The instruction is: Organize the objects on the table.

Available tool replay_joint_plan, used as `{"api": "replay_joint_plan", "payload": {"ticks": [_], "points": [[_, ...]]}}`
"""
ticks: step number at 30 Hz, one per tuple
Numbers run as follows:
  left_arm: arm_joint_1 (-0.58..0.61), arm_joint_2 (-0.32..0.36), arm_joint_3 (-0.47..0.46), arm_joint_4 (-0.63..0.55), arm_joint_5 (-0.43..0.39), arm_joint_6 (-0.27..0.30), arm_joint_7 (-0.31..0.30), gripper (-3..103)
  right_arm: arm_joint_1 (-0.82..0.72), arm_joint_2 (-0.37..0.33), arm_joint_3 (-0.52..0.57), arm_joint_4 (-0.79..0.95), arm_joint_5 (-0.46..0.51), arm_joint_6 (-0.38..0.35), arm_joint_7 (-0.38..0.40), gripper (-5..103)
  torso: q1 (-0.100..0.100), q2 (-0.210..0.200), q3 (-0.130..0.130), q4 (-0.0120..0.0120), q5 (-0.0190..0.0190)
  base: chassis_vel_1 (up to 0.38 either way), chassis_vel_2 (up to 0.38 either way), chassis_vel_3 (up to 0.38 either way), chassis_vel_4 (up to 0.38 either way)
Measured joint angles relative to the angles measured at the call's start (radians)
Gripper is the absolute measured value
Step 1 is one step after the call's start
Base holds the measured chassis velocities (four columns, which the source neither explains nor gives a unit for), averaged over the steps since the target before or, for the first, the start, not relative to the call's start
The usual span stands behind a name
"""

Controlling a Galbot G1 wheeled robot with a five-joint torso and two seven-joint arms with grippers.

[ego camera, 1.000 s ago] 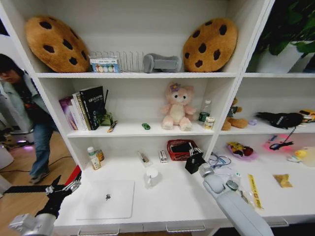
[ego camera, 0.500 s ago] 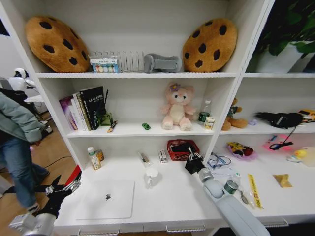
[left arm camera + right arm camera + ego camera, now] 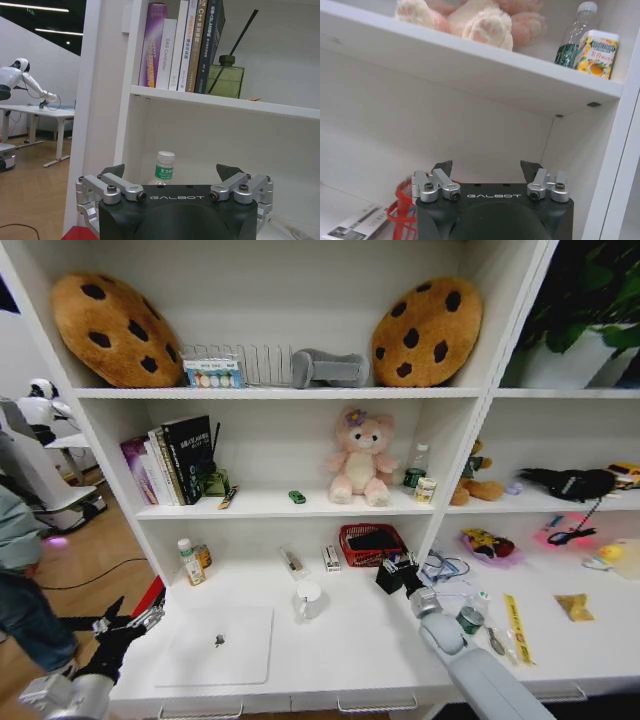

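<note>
The silver laptop (image 3: 215, 645) lies closed on the front left of the white table (image 3: 350, 650). A small white-capped bottle (image 3: 190, 562) stands at the back left; the left wrist view has this bottle (image 3: 164, 161) straight ahead. My left gripper (image 3: 125, 625) hangs off the table's left end, and in its own view the left gripper (image 3: 170, 171) is open and holds nothing. My right gripper (image 3: 397, 573) hovers just in front of the red basket (image 3: 368, 543); from its wrist, the right gripper (image 3: 486, 167) is open. A tiny green toy (image 3: 297, 497) sits on the shelf.
A white mug (image 3: 308, 600) stands mid-table. A small green-lidded jar (image 3: 469, 619) and cables lie right of my right arm. Books (image 3: 175, 460) and a pink plush (image 3: 360, 460) fill the shelf above; the basket (image 3: 402, 212) sits under that shelf board.
My right forearm has swung slightly to the left, uncovering the small jar, while its gripper stays by the red basket. The left arm has not moved.
</note>
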Motion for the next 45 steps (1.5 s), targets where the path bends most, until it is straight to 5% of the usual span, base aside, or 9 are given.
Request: {"api": "replay_joint_plan", "payload": {"ticks": [7,17,23,37,45], "points": [[0.000,0.000,0.000,0.000,0.000,0.000,0.000,100,-0.192,-0.005,0.076,0.212,0.048,-0.051,0.014,99,0.000,0.000,0.000,-0.0002,0.0004,0.000,0.000,0.000,0.000],[0.000,0.000,0.000,0.000,0.000,0.000,0.000,100,-0.491,0.033,0.284,0.437,0.059,-0.066,0.012,100,0.000,0.000,0.000,-0.0002,0.0002,0.000,0.000,0.000,0.000],[0.000,0.000,0.000,0.000,0.000,0.000,0.000,100,-0.659,0.126,0.421,0.508,0.058,-0.032,-0.008,100,0.000,0.000,0.000,-0.0003,0.0003,0.000,0.000,0.000,0.000],[0.000,0.000,0.000,0.000,0.000,0.000,0.000,100,-0.697,0.247,0.487,0.518,0.103,-0.020,0.000,100,0.000,0.000,0.000,-0.0001,0.0002,0.000,0.000,0.000,0.000],[0.000,0.000,0.000,0.000,0.000,0.000,0.000,100,-0.654,0.231,0.546,0.456,0.170,-0.068,0.053,100,0.000,0.000,0.000,-0.0002,0.0004,0.000,0.000,0.000,0.000]]}}
